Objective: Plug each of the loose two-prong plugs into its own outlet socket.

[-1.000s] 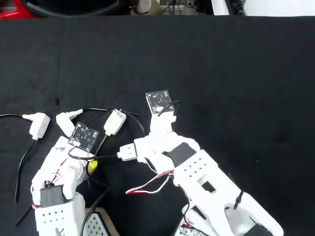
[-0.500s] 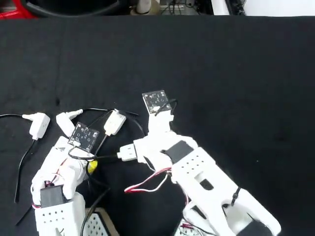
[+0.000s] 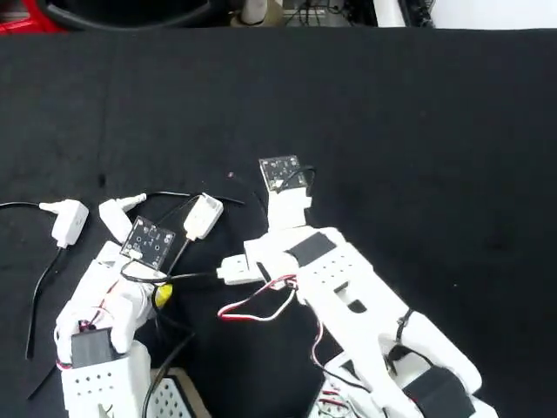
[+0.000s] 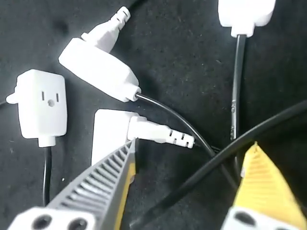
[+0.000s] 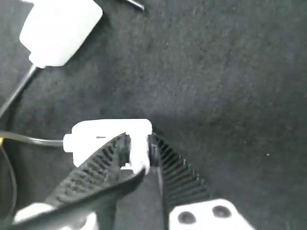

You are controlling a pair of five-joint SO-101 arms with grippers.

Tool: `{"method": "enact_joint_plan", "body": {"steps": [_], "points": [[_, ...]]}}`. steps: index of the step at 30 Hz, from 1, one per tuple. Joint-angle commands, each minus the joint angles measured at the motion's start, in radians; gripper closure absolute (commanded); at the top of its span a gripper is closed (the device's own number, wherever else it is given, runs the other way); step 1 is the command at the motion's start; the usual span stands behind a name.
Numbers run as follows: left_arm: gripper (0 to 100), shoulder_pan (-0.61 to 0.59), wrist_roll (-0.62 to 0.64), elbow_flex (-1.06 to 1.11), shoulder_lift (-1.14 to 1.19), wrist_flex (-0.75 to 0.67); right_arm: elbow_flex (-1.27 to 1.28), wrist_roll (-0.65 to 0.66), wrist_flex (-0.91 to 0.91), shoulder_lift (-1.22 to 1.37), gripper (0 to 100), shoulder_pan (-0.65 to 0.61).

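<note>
The table (image 3: 435,131) looks like dull black cloth, a bit fuzzy; the plug (image 5: 108,132) and the outlet socket (image 4: 42,103) are smooth white plastic with a soft shine; the cords (image 4: 237,72) look like smooth black rubber; the left pincer (image 4: 192,148) is ribbed plastic, grey and yellow; the right pincer (image 5: 139,143) is ribbed black plastic.

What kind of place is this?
Probably a robotics lab bench: black-clothed table, left arm and right arm side by side, right gripper clamping a plug, cables behind.
</note>
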Motion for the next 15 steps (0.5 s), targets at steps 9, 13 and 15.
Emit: {"method": "enact_joint_plan", "body": {"steps": [9,13,15], "points": [[66,0.004,-0.005,0.019,-0.008,-0.023,-0.001,0.014,-0.149,0.002,98.7,-0.118],[66,0.004,-0.003,0.019,-0.008,-0.023,-0.047,0.133,-0.213,0.002,98.6,-0.118],[66,0.004,-0.003,0.018,-0.008,-0.023,-0.048,0.210,-0.273,0.002,98.5,-0.121]]}}
